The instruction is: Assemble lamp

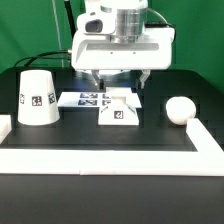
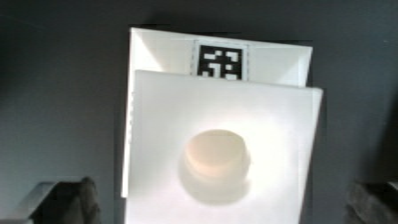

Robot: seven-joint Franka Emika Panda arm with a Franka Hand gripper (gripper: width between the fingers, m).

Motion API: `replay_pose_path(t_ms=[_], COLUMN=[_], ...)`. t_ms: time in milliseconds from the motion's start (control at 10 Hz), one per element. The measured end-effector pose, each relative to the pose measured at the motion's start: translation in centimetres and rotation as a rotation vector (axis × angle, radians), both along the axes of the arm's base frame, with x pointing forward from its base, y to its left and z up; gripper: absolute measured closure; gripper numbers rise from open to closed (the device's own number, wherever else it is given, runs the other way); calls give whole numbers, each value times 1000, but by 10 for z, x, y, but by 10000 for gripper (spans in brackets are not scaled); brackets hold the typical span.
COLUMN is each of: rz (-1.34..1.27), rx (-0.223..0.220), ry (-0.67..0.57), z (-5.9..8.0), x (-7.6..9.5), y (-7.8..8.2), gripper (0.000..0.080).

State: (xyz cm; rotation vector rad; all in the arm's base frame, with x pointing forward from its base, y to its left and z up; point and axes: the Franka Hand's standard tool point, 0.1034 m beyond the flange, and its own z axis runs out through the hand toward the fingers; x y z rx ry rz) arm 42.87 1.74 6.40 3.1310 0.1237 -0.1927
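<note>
The narrow-necked lamp base [image 1: 118, 110] lies mid-table with a tag on its front face. In the wrist view the base [image 2: 222, 110] fills the middle, with its round neck and a tag [image 2: 222, 62]. My gripper [image 1: 120, 82] hangs just above the base, open and empty. In the wrist view my gripper [image 2: 217, 205] has one dark finger on each side of the base; whether they touch it I cannot tell. The tapered shade [image 1: 38, 98] stands at the exterior view's left. The round-headed bulb [image 1: 180, 110] lies at the exterior view's right.
The marker board [image 1: 82, 98] lies flat between the shade and the base, just behind the base. A raised white border [image 1: 100, 160] runs along the front and the exterior view's right side of the black table. A green wall is behind.
</note>
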Motion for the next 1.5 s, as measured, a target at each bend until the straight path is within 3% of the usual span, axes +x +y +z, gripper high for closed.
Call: replay_pose_path(t_ms=[700, 900, 1500], rz=[-12, -5, 1], rx=[8, 8, 8], ry=[19, 23, 19], z=[-19, -20, -18], x=[-2, -4, 2], y=[-3, -1, 1], gripper=[100, 265, 265])
